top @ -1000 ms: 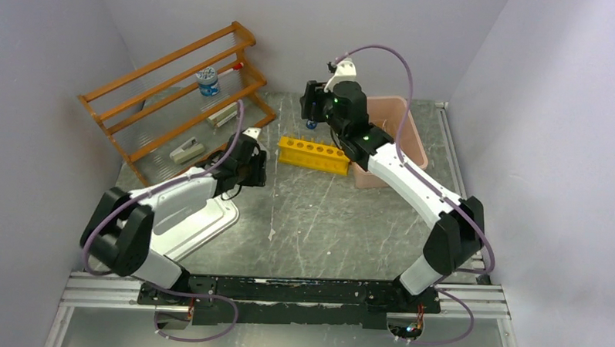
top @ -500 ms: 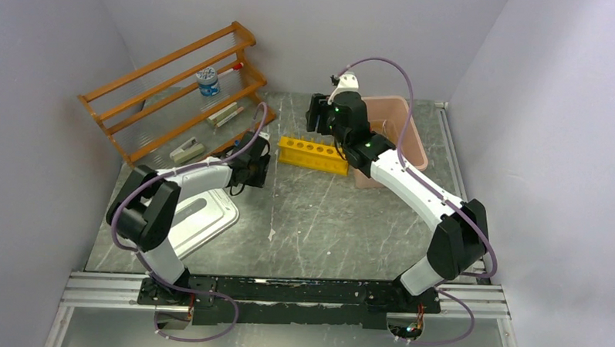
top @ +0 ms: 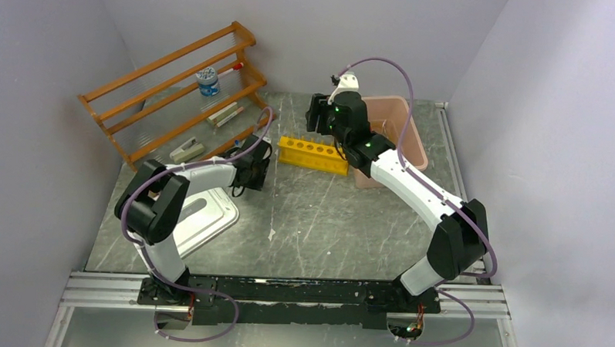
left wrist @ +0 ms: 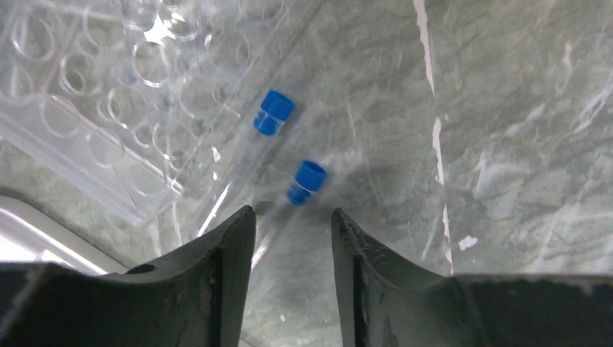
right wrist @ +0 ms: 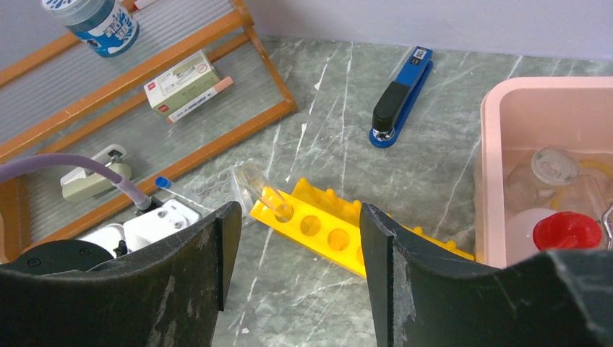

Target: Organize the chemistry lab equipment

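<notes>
Two blue-capped clear tubes [left wrist: 274,114] lie side by side on the bench [top: 326,220], left of its middle, with their caps pointing away from my left wrist camera; just beside them sits a clear well plate [left wrist: 94,87], and a metal tray [top: 214,210] lies toward the near left corner. My left jaws hang low over the nearer of the two tubes, roughly half open; its clear body runs in between the two dark fingers [left wrist: 228,275], but the tube blurs there and I cannot tell whether either finger touches it; I see no clamp on it. My right jaws hover above the bench toward its far edge, spread wide and holding nothing; below them lies the yellow rack [right wrist: 325,220], and one uncapped clear tube [right wrist: 253,186] leans in its end hole. At the far right corner stands a pink bin [right wrist: 549,88]; inside it I make out the red-capped clear squeeze bottle [right wrist: 567,230] and a loop of yellowish tubing [right wrist: 589,168] among clear glassware. A blue stapler [right wrist: 401,97] lies by the far edge, between the bin and the wooden shelf [top: 176,84]; the shelf fills the far left corner and carries a blue-labelled jar [right wrist: 92,22] and a small box [right wrist: 189,83].
</notes>
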